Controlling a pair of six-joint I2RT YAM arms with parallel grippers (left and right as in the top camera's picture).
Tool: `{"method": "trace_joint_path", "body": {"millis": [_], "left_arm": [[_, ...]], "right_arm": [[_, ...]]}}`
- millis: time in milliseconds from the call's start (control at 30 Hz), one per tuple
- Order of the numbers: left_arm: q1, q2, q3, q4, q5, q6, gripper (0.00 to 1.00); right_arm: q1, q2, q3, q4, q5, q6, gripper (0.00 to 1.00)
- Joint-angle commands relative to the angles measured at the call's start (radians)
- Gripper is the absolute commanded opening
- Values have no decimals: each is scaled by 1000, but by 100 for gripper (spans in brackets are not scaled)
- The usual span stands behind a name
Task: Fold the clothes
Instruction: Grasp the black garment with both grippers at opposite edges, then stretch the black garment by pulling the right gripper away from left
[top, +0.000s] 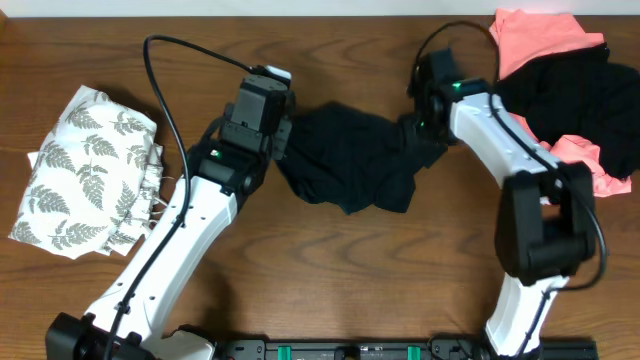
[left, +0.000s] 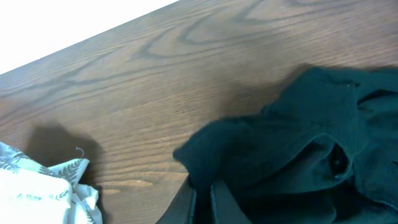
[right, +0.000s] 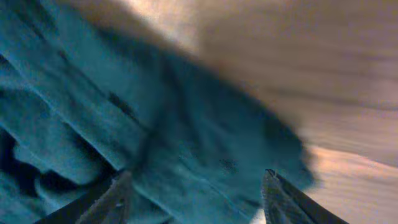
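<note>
Black T-shirt (top: 345, 165) lies crumpled; we find the left gripper (left: 200, 198) pinched shut on its edge, the right gripper (right: 196, 177) spread open over it.

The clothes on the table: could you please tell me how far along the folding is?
The fern-print top lies roughly folded at the left. The left gripper pinches the crumpled black T-shirt in the middle; the right gripper hangs open over its other edge. The pink and black pile at the right waits unfolded.
</note>
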Motion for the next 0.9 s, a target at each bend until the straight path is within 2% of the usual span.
{"method": "trace_joint_path", "body": {"millis": [0,167,333,467,500,633,700,767,867], "left_arm": [[7,-10,17,-3,-13,-16,7],[7,-10,17,-3,-13,-16,7],[7,-10,17,-2,-13,-16,7],[7,-10,17,2,-13,-16,7],[7,-10,17,2,-13,-16,7],[7,-10,17,1,-14,-16,7],[8,-10,17,2,-14,-16,7],[9,-10,17,4,-14,-16,7],[16,-10,17,4,-14,-16,7]], "right_arm": [[34,13,-3,28,-112,-81,66],[99,-21,-2,143,-148,-113,65],[135,5,-3,178,49,-80,56],[130,50,-3,191,185,-76,53],[127,62,-3,195,202,-76,48],[105,67,-2,203,281,-45,17],[90,46,9,209,320,-45,7],[71,20,23,212,352,-46,1],[28,-22,38,235,423,-47,1]]}}
